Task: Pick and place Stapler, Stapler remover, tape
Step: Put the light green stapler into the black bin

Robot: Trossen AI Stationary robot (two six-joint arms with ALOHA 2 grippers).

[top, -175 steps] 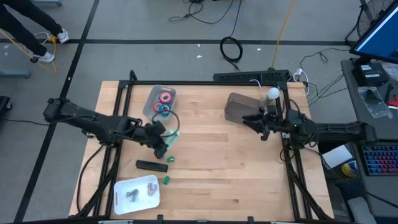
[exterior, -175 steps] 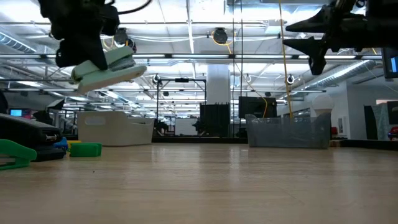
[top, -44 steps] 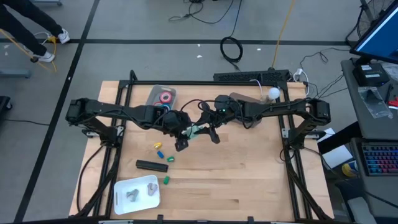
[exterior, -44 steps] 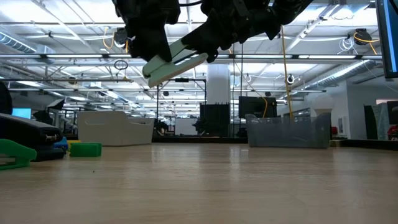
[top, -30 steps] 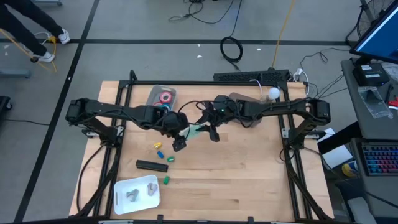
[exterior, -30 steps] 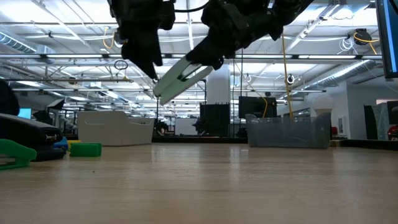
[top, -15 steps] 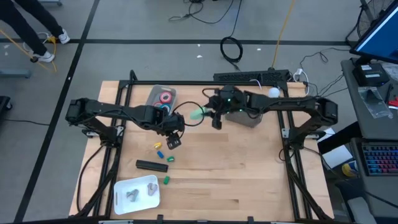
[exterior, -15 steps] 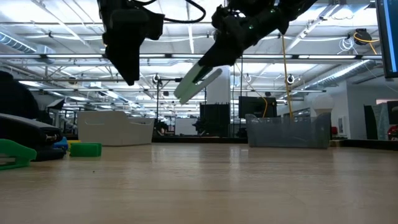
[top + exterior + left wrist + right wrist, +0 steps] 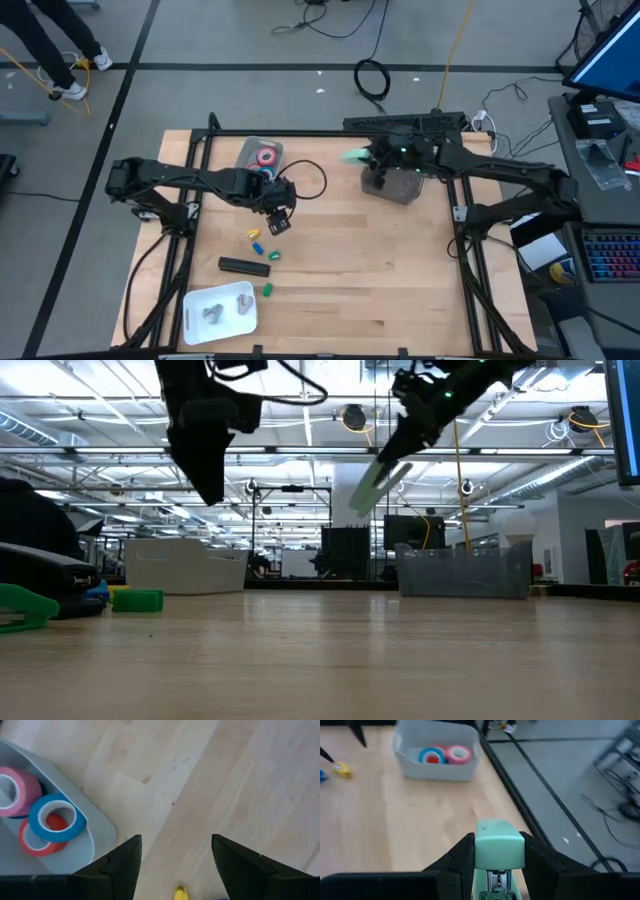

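Observation:
A pale green stapler [image 9: 353,155] is up in the air at the table's far right, with my right gripper [image 9: 372,158] shut on it, beside the far left corner of a grey bin [image 9: 398,186]. My left gripper [image 9: 278,222] hangs open over bare wood at the table's middle left, holding nothing. Just beyond it, blue, pink and red tape rolls [image 9: 56,818] lie in a grey tray [image 9: 247,160]. A black stapler [image 9: 244,266] lies flat nearer the front. Which thing is the stapler remover, I cannot tell. My right gripper pinches the green stapler's two long sides [image 9: 479,854] between its two fingers [image 9: 540,857], which lie along it. The stapler's free end [image 9: 368,495] sticks out past the fingertips and slants down. It is lifted well clear of the table.
A white tray [image 9: 192,300] with small grey pieces stands at the front left. Small yellow, blue and green bits [image 9: 262,246] lie beside the black stapler. Black frame rails run along the table's left, right and far edges. Open wood lies at the middle and front right.
My right gripper has taken the green stapler from my left gripper and carried it away from the table's middle toward the far right, to the grey bin, and its tip has swung from pointing steeply down toward level. My left gripper has moved a little toward the right and the far side.

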